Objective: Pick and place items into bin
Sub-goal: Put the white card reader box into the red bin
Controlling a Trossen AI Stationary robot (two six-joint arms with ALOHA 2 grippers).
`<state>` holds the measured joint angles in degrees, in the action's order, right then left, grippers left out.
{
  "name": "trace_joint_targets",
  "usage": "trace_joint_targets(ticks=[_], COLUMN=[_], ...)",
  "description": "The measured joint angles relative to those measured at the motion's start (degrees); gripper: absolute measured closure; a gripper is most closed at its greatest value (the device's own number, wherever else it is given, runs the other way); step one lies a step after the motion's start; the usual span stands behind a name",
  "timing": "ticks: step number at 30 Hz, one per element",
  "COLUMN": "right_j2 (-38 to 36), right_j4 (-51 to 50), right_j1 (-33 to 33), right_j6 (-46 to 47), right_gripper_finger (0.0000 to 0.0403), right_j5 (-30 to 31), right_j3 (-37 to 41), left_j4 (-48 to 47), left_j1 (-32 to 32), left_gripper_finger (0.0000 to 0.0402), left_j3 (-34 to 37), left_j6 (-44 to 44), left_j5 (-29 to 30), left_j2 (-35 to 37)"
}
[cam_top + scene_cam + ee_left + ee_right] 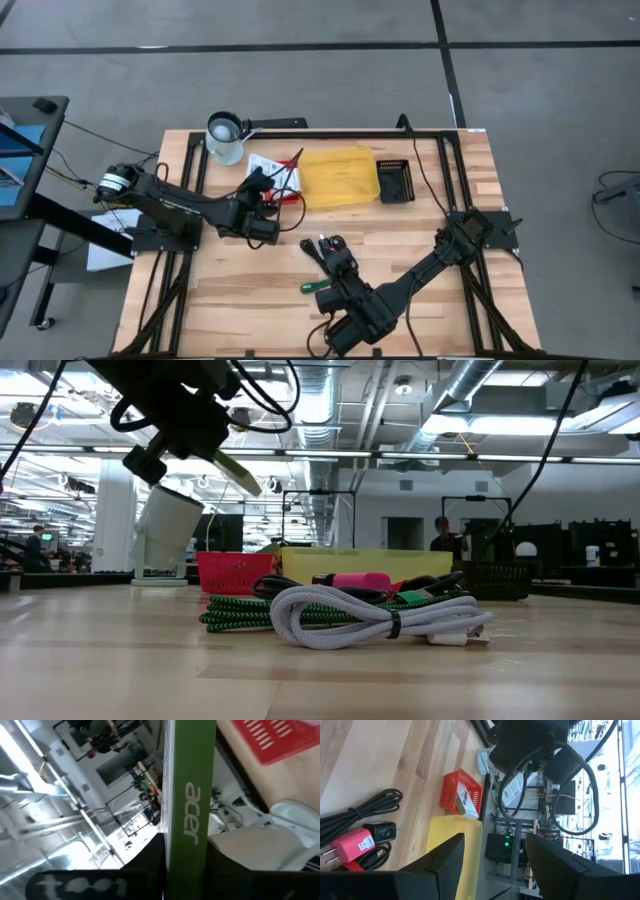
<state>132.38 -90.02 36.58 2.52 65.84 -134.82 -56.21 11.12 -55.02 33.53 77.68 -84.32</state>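
Left wrist view: the left gripper (pixel 262 190) is clamped on a green-and-white packet (pixel 189 795). The right gripper (pixel 492 865) hovers with fingers spread, empty, above black cords (pixel 355 815).

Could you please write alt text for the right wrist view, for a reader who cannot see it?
Past the right gripper, whose open fingers frame the shot, a yellow bin sits on the wooden table beside a red basket holding a white packet. A pink plug and black cords lie nearer; the left arm hangs beyond.
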Motion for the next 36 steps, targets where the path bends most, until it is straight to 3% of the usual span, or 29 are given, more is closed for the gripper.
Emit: trace_joint_targets(ticks=[5,14,19,27,36], right_j2=[0.0,0.0,0.0,0.0,0.0], right_j4=[0.01,0.01,0.02,0.0,0.0], right_j1=[-0.96,-2.53,-2.98,-2.98,-2.96], right_j6=[-0.37,-1.53,-1.52,-1.49,-1.46], right_gripper_finger=[0.0196,0.0204,0.0203,0.0207,0.0209], right_j5=[0.0,-0.2,-0.47,-1.95,-1.99], right_j3=[0.0,0.0,0.0,0.0,0.0], left_j4=[-1.19,-1.94,0.05,-0.2,-0.86], left_j1=[-1.18,-3.67,-4.05,-5.18,-5.51], left_gripper_finger=[0.0365,0.0365,0.0365,0.0364,0.0362], left_j3=[0.0,0.0,0.0,0.02,0.02], left_j6=[2.21,12.76,17.6,16.75,16.69], left_j5=[-1.83,-0.39,0.77,-0.43,-0.99], left_j2=[-0.21,-0.34,-3.76,-12.22,-14.22])
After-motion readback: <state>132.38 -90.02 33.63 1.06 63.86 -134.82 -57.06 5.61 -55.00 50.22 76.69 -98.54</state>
